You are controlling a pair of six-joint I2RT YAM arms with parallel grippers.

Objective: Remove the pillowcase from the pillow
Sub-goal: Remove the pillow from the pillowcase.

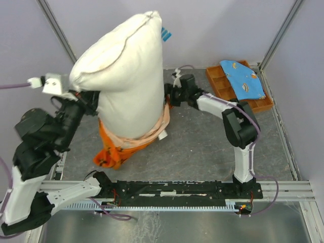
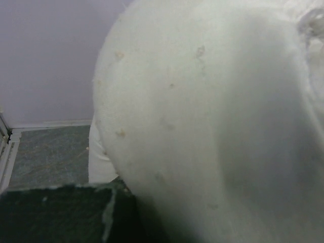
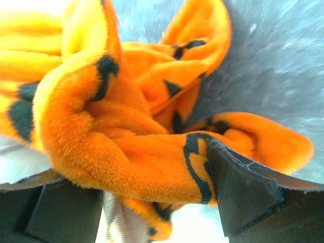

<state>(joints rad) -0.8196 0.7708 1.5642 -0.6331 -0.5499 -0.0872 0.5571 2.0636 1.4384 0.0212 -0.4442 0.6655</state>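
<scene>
The white pillow (image 1: 124, 76) stands upright and tall at the left centre, bare over most of its length. The orange pillowcase (image 1: 114, 149) with black motifs is bunched round its bottom end on the mat. My left gripper (image 1: 91, 98) is shut on the pillow's left side. In the left wrist view the pillow (image 2: 202, 116) fills the centre and right of the frame, with one dark finger (image 2: 61, 215) at the lower left. My right gripper (image 1: 171, 96) is at the pillow's right side. Its jaws (image 3: 147, 187) stand wide open round a thick fold of pillowcase (image 3: 126, 131) that touches the right finger (image 3: 243, 192).
A brown compartment tray (image 1: 218, 81) stands at the back right with a light-blue patterned cloth (image 1: 245, 78) lying on it. A small blue item (image 1: 166, 34) shows behind the pillow's top. The arms' rail (image 1: 177, 190) runs along the near edge.
</scene>
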